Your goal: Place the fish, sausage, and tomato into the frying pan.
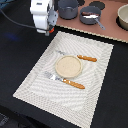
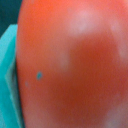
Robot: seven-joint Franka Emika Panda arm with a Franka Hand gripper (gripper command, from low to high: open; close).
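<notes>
A tan round plate (image 1: 67, 66) sits at the middle of a pale woven placemat (image 1: 35, 80) on a black table (image 1: 15, 45). A knife with an orange-brown handle (image 1: 85, 58) lies just beside the plate at its two o'clock, and a fork with the same kind of handle (image 1: 67, 81) lies at its six o'clock. At twelve o'clock, well apart from the plate, a deep grey pot (image 1: 68, 8) stands on a brown board (image 1: 112, 31).

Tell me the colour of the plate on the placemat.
The plate is plain tan, clearest in the exterior view.
</notes>
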